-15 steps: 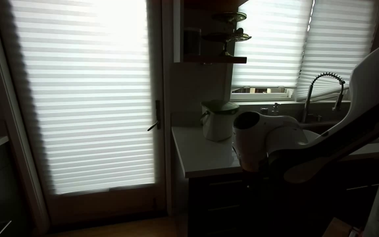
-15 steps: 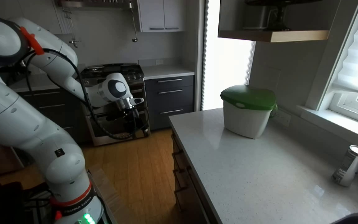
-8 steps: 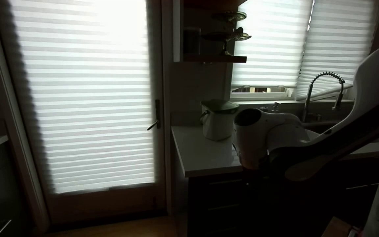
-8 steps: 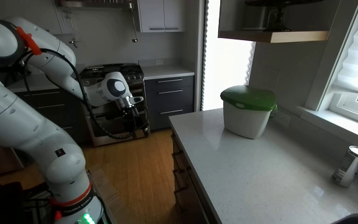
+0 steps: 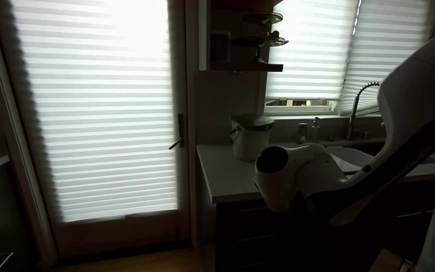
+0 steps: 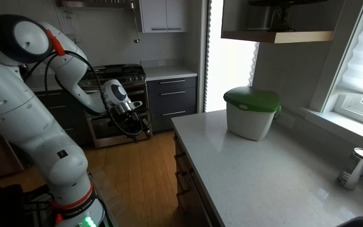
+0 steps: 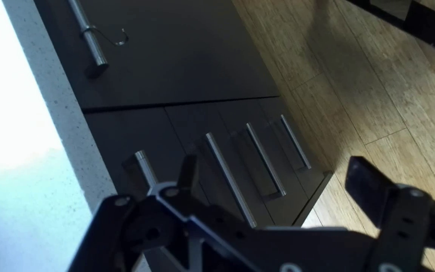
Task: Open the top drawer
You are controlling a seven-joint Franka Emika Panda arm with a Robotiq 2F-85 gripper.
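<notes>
Top drawer (image 7: pixel 142 130) shut, jaws apart

Under one bench's (image 6: pixel 263 179) front edge sit four stacked drawers (image 7: pixel 159 138), one handle (image 7: pixel 147 169) each — near its back edge, one bin (image 6: pixel 250 115), one can (image 6: pixel 355 168).
</notes>
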